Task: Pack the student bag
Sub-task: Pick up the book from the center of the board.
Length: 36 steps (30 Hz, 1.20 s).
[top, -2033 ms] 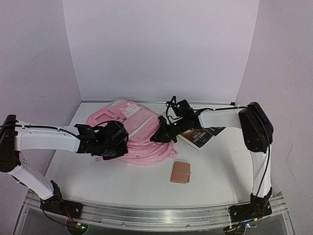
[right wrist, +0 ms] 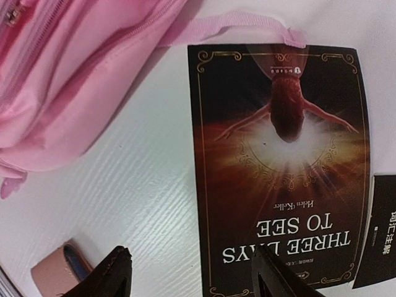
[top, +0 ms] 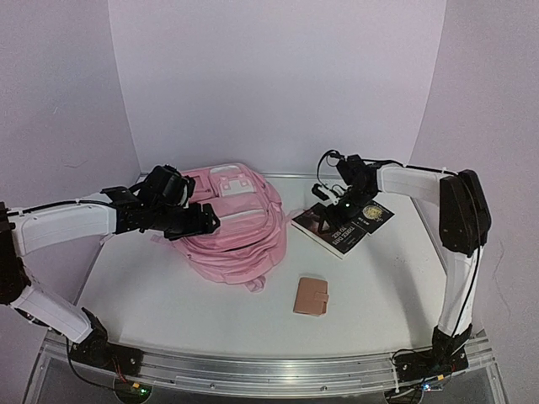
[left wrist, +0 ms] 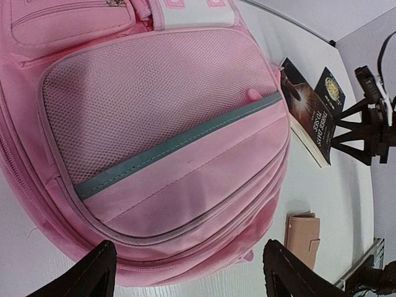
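With left gripper [left wrist: 192, 275] and right gripper [right wrist: 192, 272] both apart, you are seemingly lining up a grasp on the dark paperback book [right wrist: 278, 154], three o'clock from the soft pink fabric backpack [left wrist: 161, 124].

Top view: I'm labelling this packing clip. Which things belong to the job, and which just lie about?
Job: student bag; likely to go in it: book, dark booklet, tan wallet.
Just there: table, metal rail.

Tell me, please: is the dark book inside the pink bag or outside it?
Outside. The book lies flat on the table, cover up, beside the student bag.
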Motion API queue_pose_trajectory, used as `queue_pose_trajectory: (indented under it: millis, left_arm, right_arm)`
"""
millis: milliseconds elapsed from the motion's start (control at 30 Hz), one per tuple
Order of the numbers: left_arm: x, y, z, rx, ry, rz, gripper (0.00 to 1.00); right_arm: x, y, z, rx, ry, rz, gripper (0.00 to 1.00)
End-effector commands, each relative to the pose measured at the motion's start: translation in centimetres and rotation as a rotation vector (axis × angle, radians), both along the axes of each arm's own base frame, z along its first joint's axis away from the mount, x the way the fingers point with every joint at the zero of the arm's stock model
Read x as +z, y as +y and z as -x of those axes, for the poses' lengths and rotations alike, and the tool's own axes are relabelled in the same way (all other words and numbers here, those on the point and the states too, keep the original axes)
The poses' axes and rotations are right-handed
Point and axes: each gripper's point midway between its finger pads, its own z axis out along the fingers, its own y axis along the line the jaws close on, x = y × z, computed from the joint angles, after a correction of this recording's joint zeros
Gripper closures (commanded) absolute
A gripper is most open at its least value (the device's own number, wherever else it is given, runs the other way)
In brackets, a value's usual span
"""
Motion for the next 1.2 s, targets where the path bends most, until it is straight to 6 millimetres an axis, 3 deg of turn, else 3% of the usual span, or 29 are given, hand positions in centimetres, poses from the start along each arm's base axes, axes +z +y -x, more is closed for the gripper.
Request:
queue_pose_trajectory:
  millis: [0, 200, 333, 400, 500, 567, 600, 933, 1067, 1167]
  left_arm:
    - [2.4, -0.2, 0.2, 0.006, -0.059, 0.063, 0.17]
    - [2.6, 0.1, 0.8, 0.013, -0.064, 0.068, 0.16]
    - [2.8, 0.3, 0.9, 0.018, -0.070, 0.068, 0.16]
    - [2.9, 0.4, 1.0, 0.021, -0.071, 0.070, 0.16]
    - [3.1, 0.4, 1.1, 0.016, -0.075, 0.074, 0.16]
    - [3.0, 0.3, 1.1, 0.012, -0.073, 0.074, 0.16]
    - [3.0, 0.2, 1.0, 0.009, -0.073, 0.074, 0.16]
    - [4.1, -1.4, 0.8, -0.035, -0.094, 0.088, 0.13]
    - [4.6, -3.2, 0.2, -0.053, -0.111, 0.131, 0.12]
    - [5.5, -5.6, -0.6, -0.061, -0.142, 0.200, 0.11]
  right_arm:
    - [-3.3, -1.5, 0.8, 0.079, 0.008, 0.145, 0.34]
    - [-6.6, -2.1, 1.2, 0.120, -0.009, 0.254, 0.38]
    - [-7.8, -2.4, 1.5, 0.134, -0.031, 0.303, 0.49]
    - [-8.0, -2.6, 1.6, 0.136, -0.046, 0.325, 0.57]
    - [-7.5, -2.6, 1.7, 0.131, -0.064, 0.328, 0.80]
    - [-6.3, -2.3, 1.5, 0.117, -0.080, 0.305, 0.98]
    - [-5.5, -2.1, 1.5, 0.109, -0.087, 0.287, 1.00]
    - [4.7, 0.5, 0.9, 0.012, -0.164, 0.061, 1.00]
    - [7.2, 0.9, 0.5, -0.041, -0.155, -0.025, 1.00]
    - [8.1, 1.6, 0.9, -0.050, -0.124, -0.080, 1.00]
